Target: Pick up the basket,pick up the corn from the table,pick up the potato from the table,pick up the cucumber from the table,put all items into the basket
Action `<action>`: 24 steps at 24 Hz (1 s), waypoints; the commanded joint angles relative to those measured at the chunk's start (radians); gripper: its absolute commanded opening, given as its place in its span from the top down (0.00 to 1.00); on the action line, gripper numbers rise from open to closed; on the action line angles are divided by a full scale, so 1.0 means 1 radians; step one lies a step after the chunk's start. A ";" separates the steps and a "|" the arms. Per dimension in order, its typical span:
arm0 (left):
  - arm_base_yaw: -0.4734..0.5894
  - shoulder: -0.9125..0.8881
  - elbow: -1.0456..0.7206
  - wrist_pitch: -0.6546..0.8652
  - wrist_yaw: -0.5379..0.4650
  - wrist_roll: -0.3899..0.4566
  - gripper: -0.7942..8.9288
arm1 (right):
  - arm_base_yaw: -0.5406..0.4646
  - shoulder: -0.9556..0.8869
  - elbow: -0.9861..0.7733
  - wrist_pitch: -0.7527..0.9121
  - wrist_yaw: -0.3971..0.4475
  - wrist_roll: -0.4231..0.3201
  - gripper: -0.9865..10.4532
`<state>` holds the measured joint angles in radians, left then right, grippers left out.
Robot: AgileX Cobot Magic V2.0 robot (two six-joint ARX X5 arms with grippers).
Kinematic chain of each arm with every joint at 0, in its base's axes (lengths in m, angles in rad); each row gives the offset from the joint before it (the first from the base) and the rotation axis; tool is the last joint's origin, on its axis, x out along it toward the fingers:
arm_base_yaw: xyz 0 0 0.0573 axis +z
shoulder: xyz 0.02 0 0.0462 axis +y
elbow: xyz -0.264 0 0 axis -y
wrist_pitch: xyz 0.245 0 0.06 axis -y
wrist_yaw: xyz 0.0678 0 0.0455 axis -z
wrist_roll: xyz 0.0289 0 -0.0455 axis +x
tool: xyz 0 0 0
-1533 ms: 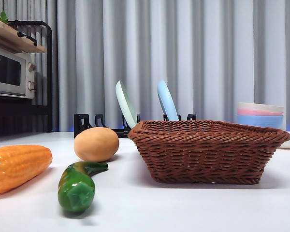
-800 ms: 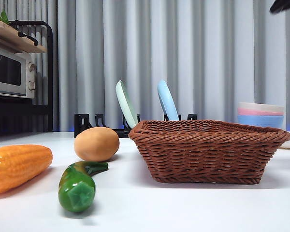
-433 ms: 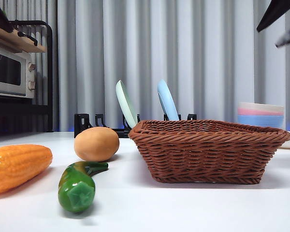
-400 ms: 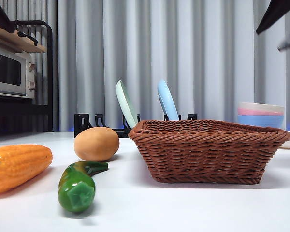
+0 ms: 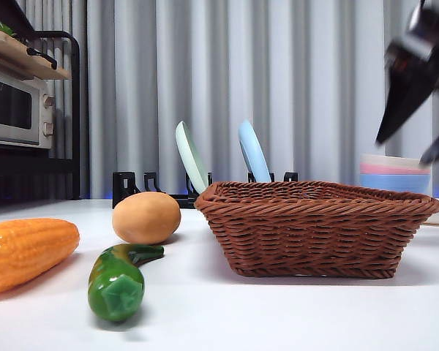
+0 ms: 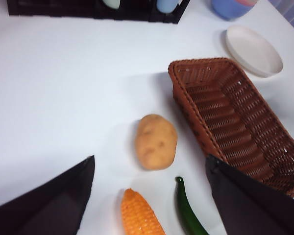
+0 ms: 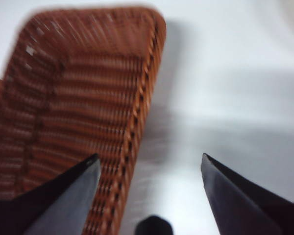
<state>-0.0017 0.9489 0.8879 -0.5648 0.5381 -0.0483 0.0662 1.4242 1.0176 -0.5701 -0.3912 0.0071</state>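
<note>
The brown wicker basket (image 5: 318, 227) stands empty on the white table (image 5: 278, 314), right of centre. The tan potato (image 5: 145, 218) lies left of it, the green cucumber (image 5: 117, 279) in front of the potato, and the orange corn (image 5: 25, 251) at the far left. My right gripper (image 5: 415, 152) is open, in the air above the basket's right rim (image 7: 147, 88). My left gripper (image 6: 149, 169) is open and high above the potato (image 6: 156, 142), the corn (image 6: 139, 218) and the cucumber (image 6: 188, 213); it shows only as a dark tip (image 5: 7, 14) at the top left.
A black rack (image 5: 154, 186) with two upright plates stands behind the basket. Stacked bowls (image 5: 394, 174) and a white plate (image 6: 253, 50) sit at the back right. A microwave (image 5: 14, 110) on a shelf stands at the far left.
My right gripper has come down from the top right corner toward the basket's right rim. The left arm's tip has appeared at the top left. The vegetables and the basket have not moved.
</note>
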 commanded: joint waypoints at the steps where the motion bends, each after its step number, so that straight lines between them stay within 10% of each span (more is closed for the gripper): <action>1: 0.000 0.000 0.003 0.011 0.006 -0.011 0.53 | 0.025 0.096 0.000 0.027 -0.007 -0.008 0.61; 9: 0.000 0.000 0.003 0.003 0.006 -0.011 0.53 | 0.079 0.253 0.000 0.093 -0.071 0.000 0.64; 12: 0.000 0.000 0.003 -0.005 0.005 -0.011 0.53 | 0.086 0.256 0.000 0.109 -0.067 0.003 0.94; 24: -0.210 0.246 0.097 0.044 -0.058 0.058 0.40 | 0.056 -0.080 0.003 0.086 -0.080 0.135 0.92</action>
<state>-0.2073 1.1858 0.9871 -0.5228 0.4797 -0.0208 0.1238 1.3518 1.0176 -0.4942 -0.4602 0.1177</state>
